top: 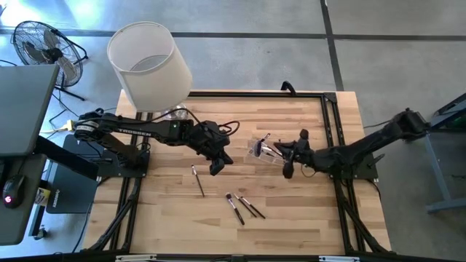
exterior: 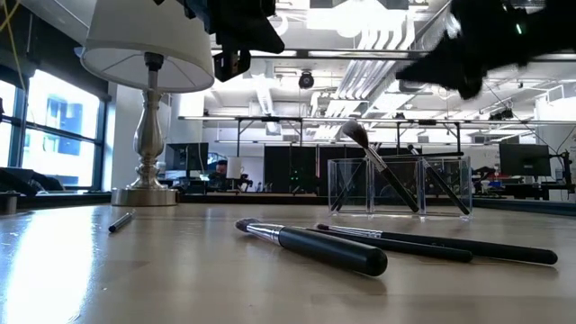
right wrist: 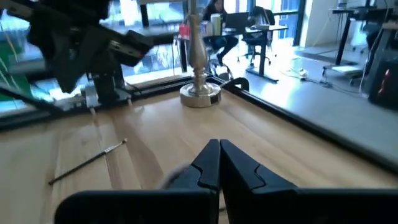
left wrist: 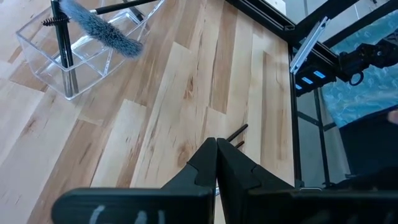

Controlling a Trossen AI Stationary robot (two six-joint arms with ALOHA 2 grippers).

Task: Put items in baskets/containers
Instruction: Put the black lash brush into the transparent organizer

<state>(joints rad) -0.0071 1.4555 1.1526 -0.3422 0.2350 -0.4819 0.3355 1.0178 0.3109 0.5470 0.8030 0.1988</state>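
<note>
The clear plastic box [top: 261,149] stands on the table between my two grippers. Brushes lean in it [exterior: 378,171], one with a fluffy head [left wrist: 102,28]. Three brushes [top: 244,207] lie flat together toward the near edge; they fill the foreground of the low view [exterior: 360,247]. A single brush [top: 197,180] lies left of them, also visible in the right wrist view [right wrist: 87,162]. My left gripper [top: 217,166] hovers shut, left of the box and to the right of that single brush. My right gripper [top: 287,166] hovers shut, just right of the box.
A lamp with a big white shade [top: 149,64] stands at the far left corner, its metal base [exterior: 148,184] on the table. A black frame [top: 328,116] runs along the far and right edges. Bare wood [top: 306,218] lies toward the near right.
</note>
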